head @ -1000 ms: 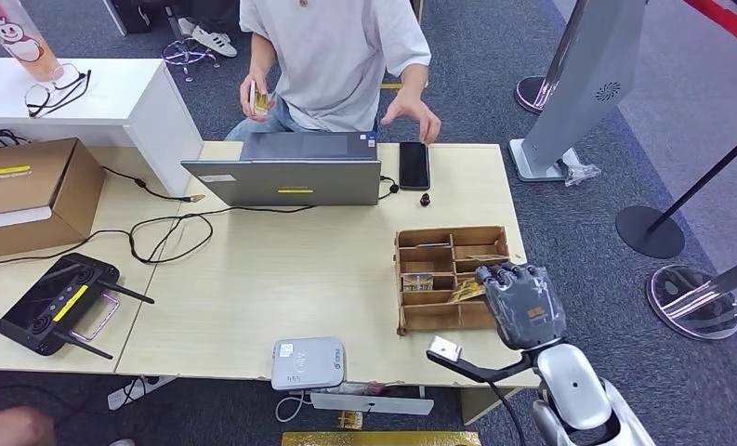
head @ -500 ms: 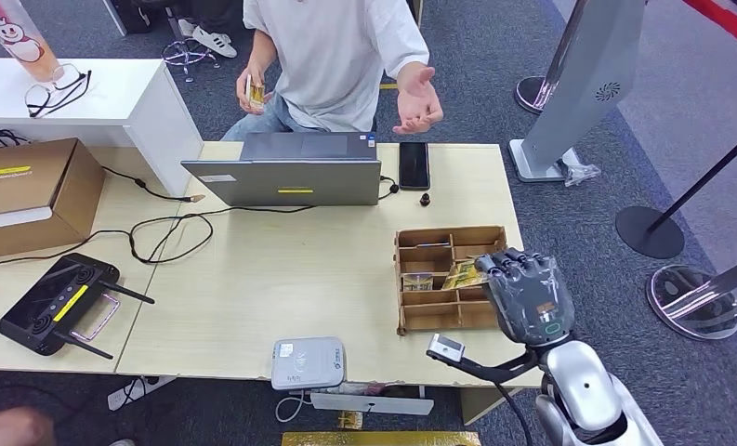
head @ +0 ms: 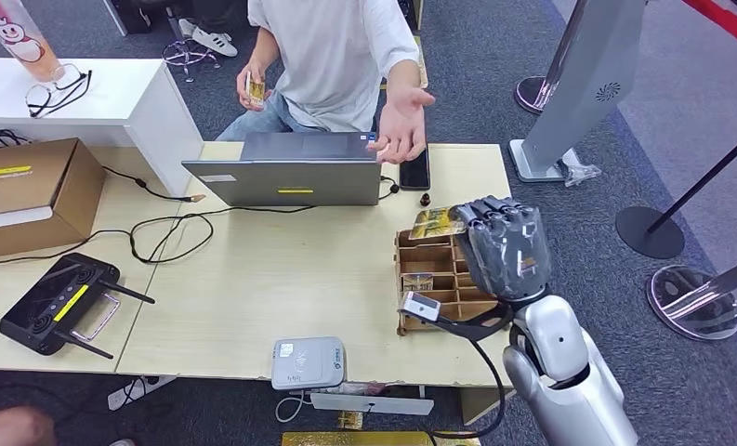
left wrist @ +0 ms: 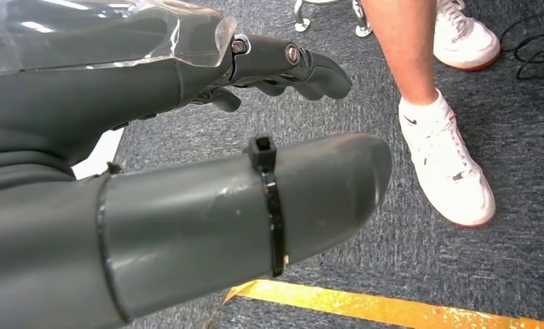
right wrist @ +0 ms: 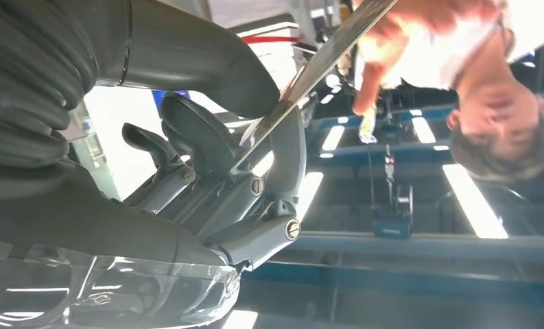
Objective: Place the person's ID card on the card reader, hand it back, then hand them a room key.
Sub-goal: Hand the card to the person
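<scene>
In the head view the right hand [head: 502, 249] is raised at the right of centre of the frame, above the far end of the wooden tray [head: 427, 288], its fingers closed on a yellowish room key card [head: 436, 221] that sticks out from the fingertips toward the upper left. The right wrist view shows the card [right wrist: 324, 60] edge-on, clamped between the thick thumb and the darker fingers [right wrist: 207, 147]. The person's open palm [head: 397, 127] hangs in the upper centre of the frame, over the far edge of the tabletop [head: 281, 279] and just above the black phone [head: 414, 171]; card and palm are near each other but apart. The person's other hand [head: 251, 88], further left at the top, holds another small card. A second card [head: 417, 280] lies in a middle compartment of the tray. The white card reader [head: 308, 362] sits at the bottom centre on the near edge of the tabletop, and a grey laptop [head: 288, 170] stands at the far side. In the left wrist view the left hand [left wrist: 207, 157] hangs over grey carpet with fingers lightly curled and apart, holding nothing.
</scene>
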Robot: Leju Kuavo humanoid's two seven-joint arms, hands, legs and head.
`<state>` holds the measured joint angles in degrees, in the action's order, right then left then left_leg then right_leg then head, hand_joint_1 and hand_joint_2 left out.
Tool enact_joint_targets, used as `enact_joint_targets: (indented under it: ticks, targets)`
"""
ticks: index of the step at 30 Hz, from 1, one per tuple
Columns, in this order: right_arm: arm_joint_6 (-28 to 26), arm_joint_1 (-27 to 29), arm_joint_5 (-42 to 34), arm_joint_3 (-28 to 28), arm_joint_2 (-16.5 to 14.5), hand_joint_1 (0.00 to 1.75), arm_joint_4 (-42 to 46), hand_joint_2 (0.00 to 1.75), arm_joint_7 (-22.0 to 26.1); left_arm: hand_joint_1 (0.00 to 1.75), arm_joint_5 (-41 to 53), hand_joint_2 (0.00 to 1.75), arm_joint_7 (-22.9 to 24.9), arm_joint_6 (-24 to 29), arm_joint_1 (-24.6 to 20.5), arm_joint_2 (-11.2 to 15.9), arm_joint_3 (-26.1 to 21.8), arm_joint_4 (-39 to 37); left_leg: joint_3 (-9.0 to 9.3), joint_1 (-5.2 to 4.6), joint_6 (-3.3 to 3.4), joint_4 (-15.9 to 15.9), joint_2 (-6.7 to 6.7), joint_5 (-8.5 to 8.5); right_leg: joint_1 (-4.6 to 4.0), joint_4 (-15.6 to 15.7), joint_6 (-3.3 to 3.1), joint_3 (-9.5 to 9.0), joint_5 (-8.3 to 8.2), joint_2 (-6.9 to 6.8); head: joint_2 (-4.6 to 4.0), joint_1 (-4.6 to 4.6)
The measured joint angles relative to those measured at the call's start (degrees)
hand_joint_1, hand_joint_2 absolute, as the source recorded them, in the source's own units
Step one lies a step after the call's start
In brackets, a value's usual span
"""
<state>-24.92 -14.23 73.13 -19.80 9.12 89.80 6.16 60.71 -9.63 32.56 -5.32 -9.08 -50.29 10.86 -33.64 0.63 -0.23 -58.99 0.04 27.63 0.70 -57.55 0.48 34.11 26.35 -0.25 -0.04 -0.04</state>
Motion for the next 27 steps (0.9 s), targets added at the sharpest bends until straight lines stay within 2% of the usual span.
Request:
enact_joint_targets:
  ticks: [10,17,18,20,22,24,27]
  targets:
    - [-1.41,-11.43,-1.47,-3.68,-6.95,1.75,-11.46,1.75,-0.04,0.00,0.14,0.00,1.11,-0.40,-0.42,-0.16,0.00,0.00,0.03,0.02,-0.05,0.00,0.00,-0.04,-0.01,-0.02,-0.01,0.00,-0.02,0.01,0.00,0.00]
    - [-1.00,-16.60,-2.37,-5.25,-10.92,1.75,-19.11,1.75,-0.15,0.00,0.38,0.00,1.64,-0.41,-0.55,-0.16,0.00,0.00,0.02,0.01,-0.05,0.00,-0.01,-0.04,-0.01,-0.03,-0.01,0.00,-0.02,0.01,0.00,0.01]
    - [-0.98,-17.16,-2.46,-5.41,-11.38,1.70,-20.08,1.75,-0.15,0.00,0.40,0.00,1.68,-0.43,-0.56,-0.16,0.00,0.00,0.02,0.01,-0.05,0.00,-0.01,-0.04,0.00,-0.03,-0.01,0.00,-0.02,0.01,0.00,0.00]
    - [-0.93,-18.13,-2.47,-5.63,-12.28,0.95,-22.05,1.75,-0.28,0.00,0.42,0.00,1.68,-0.51,-0.57,-0.16,0.00,0.00,0.02,0.01,-0.05,0.00,-0.01,-0.04,0.00,-0.03,-0.01,0.00,-0.02,0.01,0.00,0.00]
    - [-0.89,-18.78,-2.38,-5.75,-13.00,0.12,-23.78,1.75,-0.58,0.00,0.41,0.00,1.68,-0.56,-0.57,-0.16,0.00,0.00,0.02,0.01,-0.05,0.00,-0.01,-0.04,0.00,-0.03,-0.01,0.00,-0.02,0.01,0.00,0.00]
    - [-0.88,-19.19,-2.34,-5.86,-13.49,0.00,-25.05,1.75,-0.90,0.00,0.39,0.00,1.68,-0.56,-0.56,-0.15,0.00,0.00,0.02,0.01,-0.05,0.00,-0.01,-0.04,0.00,-0.03,-0.01,0.00,-0.02,0.01,0.00,0.00]
    - [-0.82,-19.76,-1.99,-5.94,-13.93,0.00,-26.50,1.75,-1.53,0.00,0.33,0.00,1.68,-0.56,-0.55,-0.14,0.00,0.00,0.02,0.01,-0.05,0.00,-0.01,-0.04,0.00,-0.03,-0.01,0.00,-0.02,0.01,0.00,-0.01]
